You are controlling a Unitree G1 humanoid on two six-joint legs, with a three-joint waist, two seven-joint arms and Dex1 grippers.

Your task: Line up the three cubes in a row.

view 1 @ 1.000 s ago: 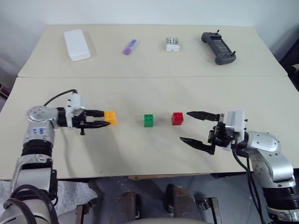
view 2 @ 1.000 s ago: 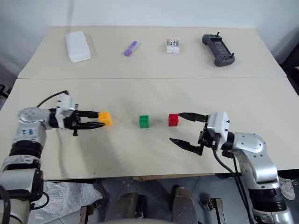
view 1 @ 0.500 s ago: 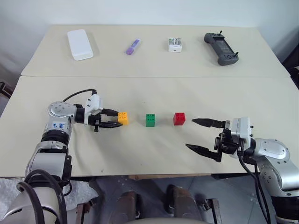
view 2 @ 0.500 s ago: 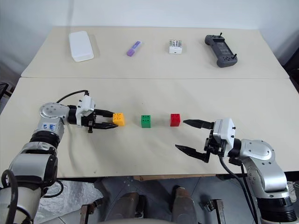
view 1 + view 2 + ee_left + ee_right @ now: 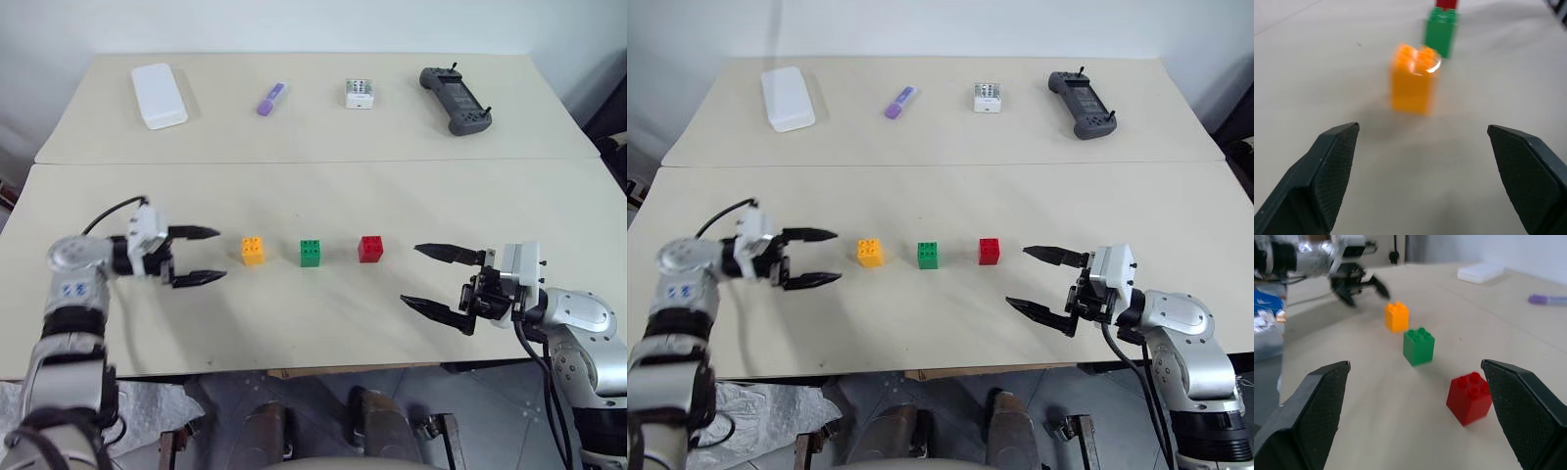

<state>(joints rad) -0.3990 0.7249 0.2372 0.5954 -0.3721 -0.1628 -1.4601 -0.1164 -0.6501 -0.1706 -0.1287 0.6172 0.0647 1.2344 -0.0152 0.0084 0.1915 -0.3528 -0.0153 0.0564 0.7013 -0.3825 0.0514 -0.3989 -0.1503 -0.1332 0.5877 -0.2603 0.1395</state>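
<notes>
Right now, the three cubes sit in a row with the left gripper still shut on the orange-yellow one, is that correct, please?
Not quite: the row is right, but the left gripper is open and clear of the orange-yellow cube, as the left eye view shows. The green cube and red cube follow.

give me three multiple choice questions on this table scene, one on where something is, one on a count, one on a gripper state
1. Which cube stands between the other two in the row?
A. orange-yellow cube
B. green cube
C. red cube

2. How many items lie along the far table?
A. two
B. six
C. four

3. What is the left gripper doing?
A. open, clear of the cubes
B. shut on the green cube
C. shut on the red cube

Key: 1 B, the green cube sits between the orange-yellow cube and the red cube. 2 C, a white box, a purple marker, a small white-grey box and a dark handheld controller. 3 A, the left gripper has its fingers spread, a gap short of the orange-yellow cube.
</notes>
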